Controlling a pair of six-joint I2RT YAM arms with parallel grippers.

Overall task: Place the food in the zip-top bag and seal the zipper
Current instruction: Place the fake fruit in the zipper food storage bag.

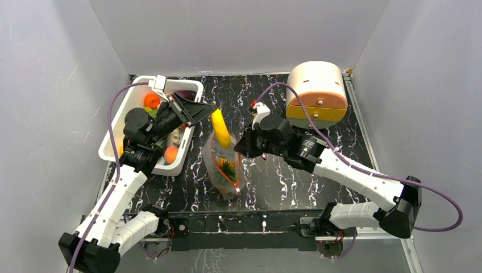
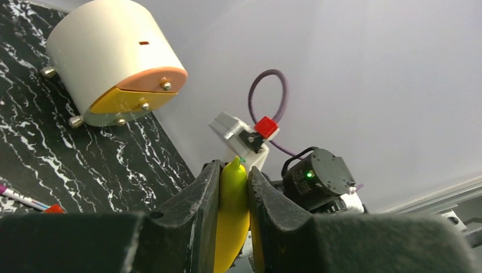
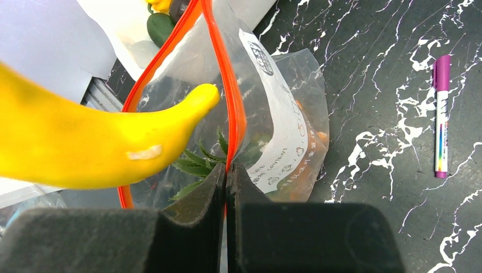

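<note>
The clear zip-top bag point(image 1: 225, 165) stands open at the table's middle, with green leafy and orange toy food inside point(image 3: 196, 159). My right gripper point(image 3: 227, 170) is shut on the bag's orange-red zipper strip point(image 3: 227, 85) and holds one side of the mouth up. My left gripper point(image 2: 234, 176) is shut on a yellow toy banana point(image 2: 232, 216). The banana point(image 1: 220, 128) hangs just above the bag's mouth, and its tip point(image 3: 199, 96) reaches over the opening in the right wrist view.
A white tub point(image 1: 116, 128) at the left holds more toy food, among it an orange piece point(image 1: 151, 100). A round cream-and-orange drawer box point(image 1: 317, 92) stands at the back right. A purple pen point(image 3: 441, 114) lies on the black marbled table.
</note>
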